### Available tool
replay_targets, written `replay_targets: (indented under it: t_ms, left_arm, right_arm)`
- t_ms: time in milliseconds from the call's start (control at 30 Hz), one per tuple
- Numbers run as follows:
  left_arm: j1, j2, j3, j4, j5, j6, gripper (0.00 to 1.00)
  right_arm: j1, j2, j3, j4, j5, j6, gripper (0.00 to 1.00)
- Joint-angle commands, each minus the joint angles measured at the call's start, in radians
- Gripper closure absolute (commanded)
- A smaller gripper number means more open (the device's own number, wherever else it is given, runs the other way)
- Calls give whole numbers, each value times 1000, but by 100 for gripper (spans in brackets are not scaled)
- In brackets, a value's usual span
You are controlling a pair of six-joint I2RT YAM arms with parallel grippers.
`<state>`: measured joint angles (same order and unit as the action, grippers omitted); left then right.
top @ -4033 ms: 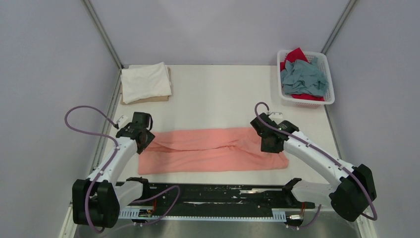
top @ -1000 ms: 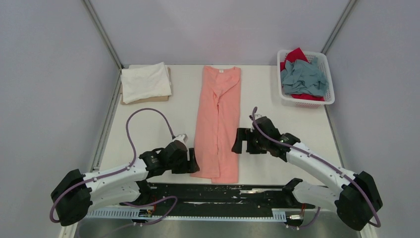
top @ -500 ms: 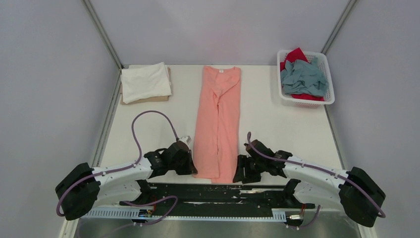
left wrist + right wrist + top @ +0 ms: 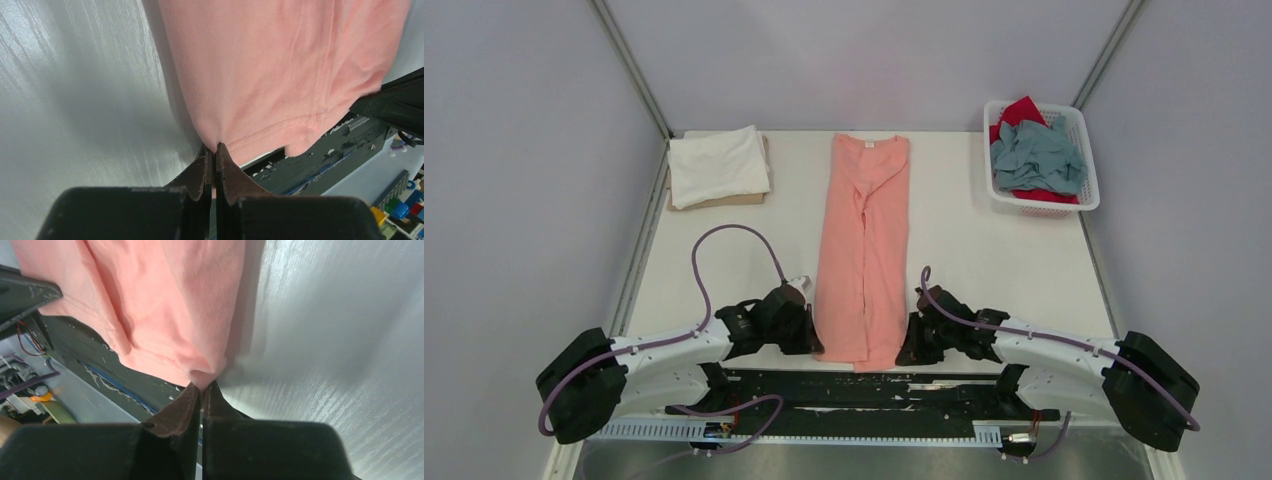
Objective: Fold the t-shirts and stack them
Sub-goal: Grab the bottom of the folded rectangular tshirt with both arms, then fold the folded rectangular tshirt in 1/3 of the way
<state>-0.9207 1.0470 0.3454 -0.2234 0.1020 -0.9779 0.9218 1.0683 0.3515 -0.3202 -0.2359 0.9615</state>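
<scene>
A salmon-pink t-shirt (image 4: 864, 240) lies as a long narrow strip down the middle of the table, collar at the far end. My left gripper (image 4: 816, 345) is shut on its near left hem corner (image 4: 220, 142). My right gripper (image 4: 906, 352) is shut on the near right hem corner (image 4: 200, 377). In both wrist views the pink cloth is pinched between the dark fingertips. A folded white t-shirt (image 4: 719, 163) rests at the far left. Grey-blue (image 4: 1036, 152) and red (image 4: 1024, 108) t-shirts lie crumpled in the basket.
The white lattice basket (image 4: 1092, 185) stands at the far right corner. A thin tan board (image 4: 724, 202) lies under the white shirt. The black rail (image 4: 864, 388) holding the arm bases runs along the near table edge, just below the pink hem.
Both grippers closed on the near hem corners of the pink shirt; the right arm swung down from mid-table to the near edge. Earlier the shirt lay crosswise; it now lies lengthwise.
</scene>
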Motion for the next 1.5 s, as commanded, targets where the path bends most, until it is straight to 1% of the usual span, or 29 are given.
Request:
replay_targets:
  t_ms: [0, 100, 200, 400, 500, 600, 700, 933, 1133, 1367, 1433, 1467]
  left_arm:
    - [-5, -31, 1, -50, 9, 28, 100]
    - [-4, -62, 39, -48, -11, 61, 100]
    - [15, -50, 130, -61, -22, 111, 100]
    - [146, 69, 298, -64, 10, 194, 100]
    - [231, 173, 391, -41, 36, 215, 100]
    - [308, 265, 481, -29, 50, 226, 100]
    - [348, 383, 592, -26, 70, 254, 100]
    - [447, 601, 783, -47, 101, 302, 100]
    - [501, 740, 936, -74, 129, 336, 100]
    - [531, 847, 1027, -93, 149, 362, 100]
    - [536, 876, 1048, -94, 161, 367, 98]
    - [537, 895, 1065, -96, 168, 368, 95]
  right_arm:
    - [4, -15, 34, 71, 44, -26, 100]
    - [2, -44, 66, 69, 56, -53, 100]
    - [-10, -52, 116, 47, 89, -90, 100]
    - [-112, -4, 246, 34, 158, -189, 100]
    - [-173, 54, 329, 36, 193, -265, 100]
    - [-250, 135, 411, 44, 169, -329, 100]
    - [-310, 211, 470, 87, 181, -367, 100]
    - [-403, 365, 573, 211, 207, -406, 100]
    - [-462, 504, 673, 251, 159, -440, 100]
    - [-497, 626, 751, 270, 134, -462, 100]
    - [-507, 660, 771, 274, 129, -464, 100]
    - [-513, 679, 781, 277, 125, -464, 100]
